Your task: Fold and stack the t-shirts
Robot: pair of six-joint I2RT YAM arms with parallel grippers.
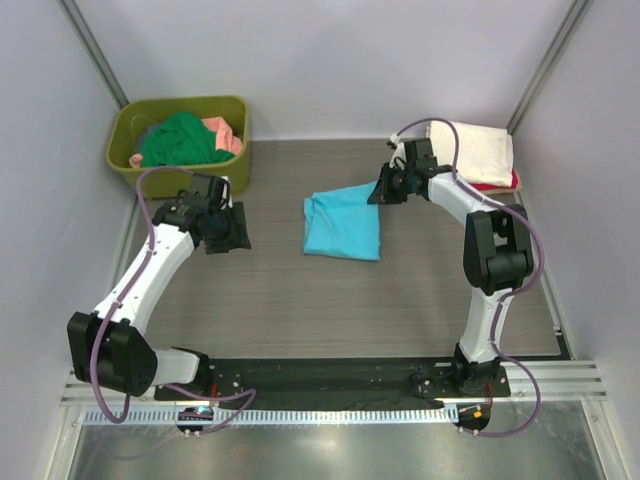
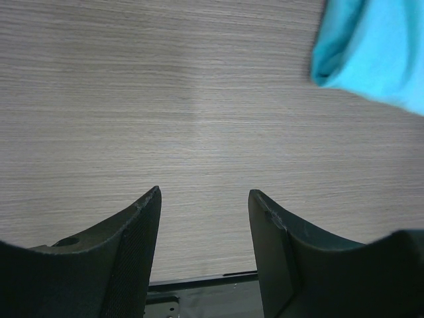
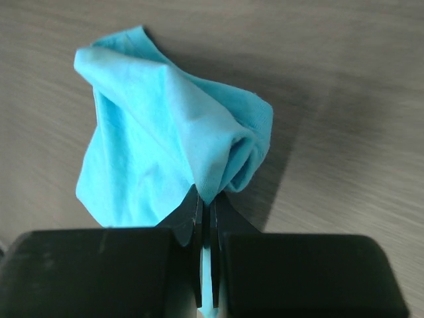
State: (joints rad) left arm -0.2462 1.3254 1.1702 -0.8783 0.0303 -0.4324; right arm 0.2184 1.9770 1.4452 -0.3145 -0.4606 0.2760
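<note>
At the middle of the wooden table [image 1: 300, 300], the turquoise-blue t-shirt [image 1: 343, 225] lies partly folded. Its far right corner is lifted by the right gripper [image 3: 205, 211], whose jaws are pressed together on a pinch of the cloth, and the fabric bunches up just ahead of them. The left gripper [image 2: 204, 195] hangs above bare tabletop to the shirt's left, apart from it, with its jaws spread wide and nothing between them. In the far left corner an olive-green tub [image 1: 125, 160] holds a dark green t-shirt [image 1: 180, 140] and a salmon-pink t-shirt [image 1: 228, 135]. At the far right, a folded cream-white t-shirt [image 1: 478, 150] rests on a red t-shirt [image 1: 505, 184], of which only an edge shows.
</note>
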